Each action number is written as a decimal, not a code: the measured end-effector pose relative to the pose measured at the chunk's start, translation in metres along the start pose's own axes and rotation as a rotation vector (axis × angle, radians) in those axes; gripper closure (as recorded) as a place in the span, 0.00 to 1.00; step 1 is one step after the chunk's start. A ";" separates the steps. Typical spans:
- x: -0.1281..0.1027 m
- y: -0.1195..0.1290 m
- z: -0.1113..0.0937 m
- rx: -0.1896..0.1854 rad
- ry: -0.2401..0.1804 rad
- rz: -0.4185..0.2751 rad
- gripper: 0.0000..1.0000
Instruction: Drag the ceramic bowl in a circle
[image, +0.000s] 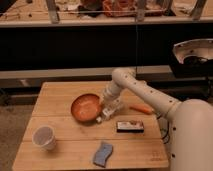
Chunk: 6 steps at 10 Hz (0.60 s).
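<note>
Sitting near the middle of the wooden table (60, 100) is the ceramic bowl (85, 107), a wide, shallow, orange-brown dish with a paler inside, upright and flat on the boards. At its three o'clock edge the gripper (109, 108) comes down from the white arm (145, 95), which reaches in from the robot's pale body at the four o'clock corner of the view. The gripper touches or overlaps the bowl's rim on that side; whether the jaws are clenched on the rim or released I cannot tell. At about three o'clock from the gripper, a little apart, lies an orange carrot-like item (141, 109). Just past the bowl at four o'clock rests a flat dark packet (130, 126) with a pale label. A white cup (43, 137) stands well apart at the bowl's seven o'clock, and a blue sponge (103, 154) lies near the table's front edge at five o'clock.
</note>
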<state>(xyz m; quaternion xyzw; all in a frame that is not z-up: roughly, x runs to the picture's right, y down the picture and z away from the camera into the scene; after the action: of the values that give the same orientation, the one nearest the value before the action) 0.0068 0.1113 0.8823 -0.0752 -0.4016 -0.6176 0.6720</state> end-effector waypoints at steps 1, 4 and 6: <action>-0.016 0.008 -0.004 -0.007 0.005 0.021 0.97; -0.064 -0.001 -0.007 -0.035 -0.012 0.004 0.97; -0.078 -0.027 0.003 -0.053 -0.042 -0.038 0.97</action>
<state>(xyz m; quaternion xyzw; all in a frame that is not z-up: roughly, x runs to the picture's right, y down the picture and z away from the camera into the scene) -0.0117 0.1675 0.8248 -0.0982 -0.4003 -0.6390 0.6494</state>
